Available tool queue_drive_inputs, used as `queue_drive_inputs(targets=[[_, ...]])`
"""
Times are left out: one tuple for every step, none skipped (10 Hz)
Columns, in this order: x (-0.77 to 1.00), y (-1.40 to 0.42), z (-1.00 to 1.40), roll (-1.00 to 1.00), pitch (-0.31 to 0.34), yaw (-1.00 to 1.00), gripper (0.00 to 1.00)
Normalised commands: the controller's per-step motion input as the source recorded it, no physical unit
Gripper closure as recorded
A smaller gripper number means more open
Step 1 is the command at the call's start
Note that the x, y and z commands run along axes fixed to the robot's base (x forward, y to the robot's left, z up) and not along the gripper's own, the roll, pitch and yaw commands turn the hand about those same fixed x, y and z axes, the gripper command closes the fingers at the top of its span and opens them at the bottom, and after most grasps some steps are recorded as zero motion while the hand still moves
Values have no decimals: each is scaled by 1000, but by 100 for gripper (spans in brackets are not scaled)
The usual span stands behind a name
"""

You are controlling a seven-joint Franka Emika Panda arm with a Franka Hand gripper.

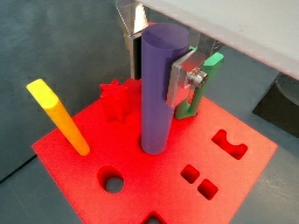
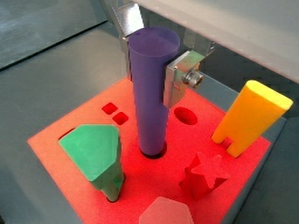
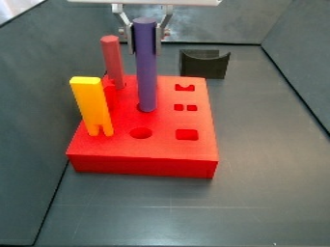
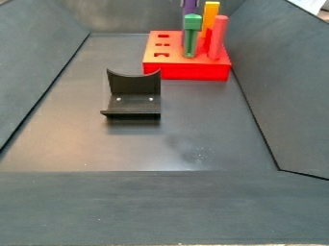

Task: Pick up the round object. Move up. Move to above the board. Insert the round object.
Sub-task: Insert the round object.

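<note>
the gripper (image 2: 156, 70) pinches the purple peg (image 2: 152, 87) near its top, the peg upright with its foot in a round hole of the red board (image 3: 142, 159), which sits toward the far end of the tabletop in a side view. close around it on the board stand a yellow piece (image 1: 59, 115), a green peg (image 2: 96, 156) and a red-pink peg (image 3: 111, 60), while a dark arch block (image 4: 131, 94) lies apart on the floor.

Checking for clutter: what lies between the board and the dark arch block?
Nothing: in a side view, bare floor separates the board from the arch block. The gripper is above the board.
</note>
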Motion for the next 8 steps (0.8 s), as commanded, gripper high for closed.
queue_drive_inputs(targets=[[-277, 0, -103, 0, -37, 0, 100], [-297, 9, -114, 37, -34, 0, 100], [-306, 3, -89, 53, -30, 0, 100], [-251, 0, -206, 69, -44, 0, 100], [-143, -49, -469, 106, -83, 0, 100], [-40, -100, -637, 99, -114, 0, 100], [0, -100, -691, 81, -113, 0, 100], [0, -117, -729, 90, -104, 0, 100]])
